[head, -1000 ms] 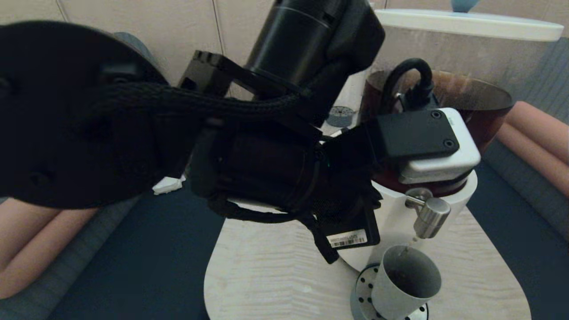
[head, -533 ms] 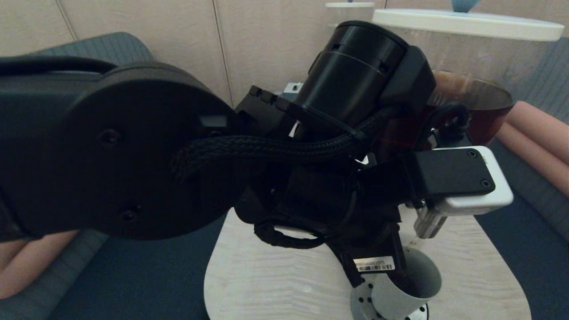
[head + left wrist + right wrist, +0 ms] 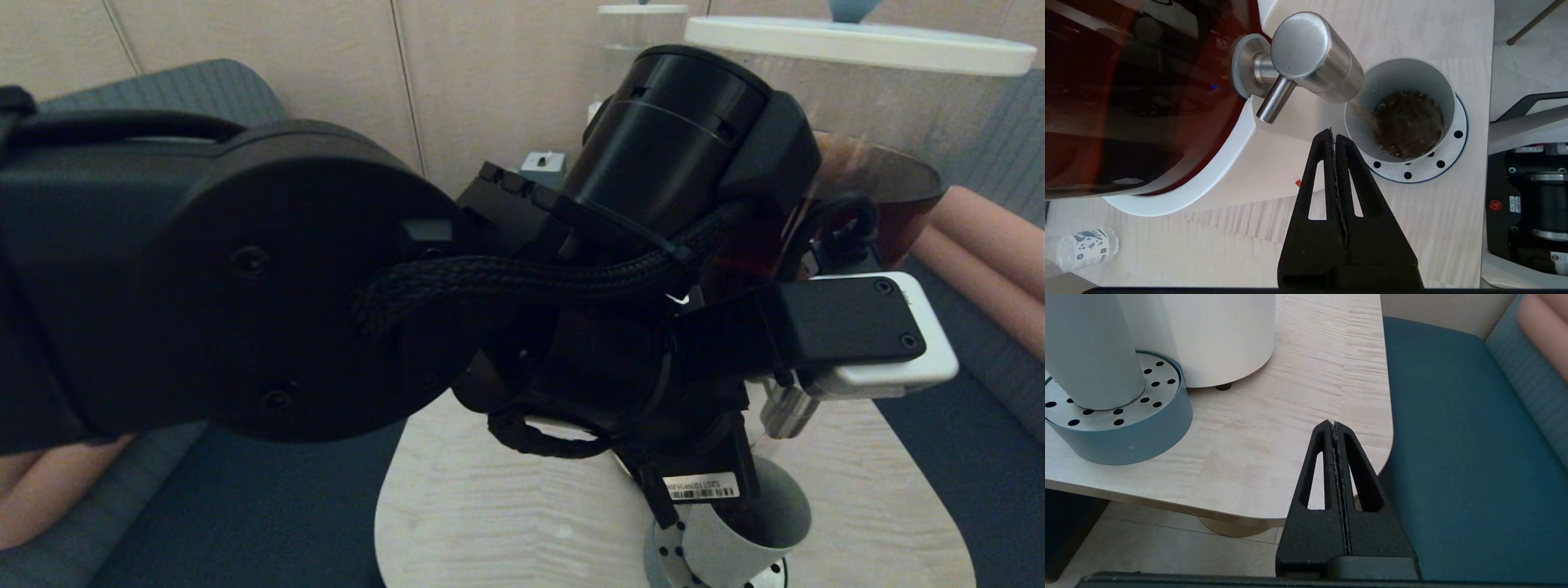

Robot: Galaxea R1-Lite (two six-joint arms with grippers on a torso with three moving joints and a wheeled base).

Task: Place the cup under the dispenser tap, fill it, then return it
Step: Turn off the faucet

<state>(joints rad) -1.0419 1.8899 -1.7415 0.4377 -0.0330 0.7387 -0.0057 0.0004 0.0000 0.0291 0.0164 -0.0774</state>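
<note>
Jaws on the left gripper (image 3: 1334, 136) are pressed flat together with nothing between them, pointing down near the middle of the left wrist frame, just beside the small matte grey tapered cup (image 3: 1399, 118) but not touching it. That cup sits upright on a round perforated metal drip tray (image 3: 1447, 153), and there's a bit of dark brown liquid with bubbles pooled in its bottom. Up and left of it in the same frame is the stubby brushed-steel cylindrical dispenser tap (image 3: 1310, 55), with a thin lever sticking out of it, and its outlet hangs over the near edge of the cup's mouth. Behind the tap is the big dispenser with the white base and clear tank of dark brown liquid (image 3: 1126, 102), filling the upper left. A small clear labelled bottle (image 3: 1079, 251) lies at the lower left, well apart from everything.

In the head view the left arm blocks most of the centre, but you still catch most of the cup at the bottom right, under the arm.

Right gripper (image 3: 1334, 428) has its jaws closed too, also empty, hovering over the corner of the pale wood-grain surface (image 3: 1290, 416) at the centre of its wrist frame, with a teal cushioned bench seat (image 3: 1453, 457) off to the right.
</note>
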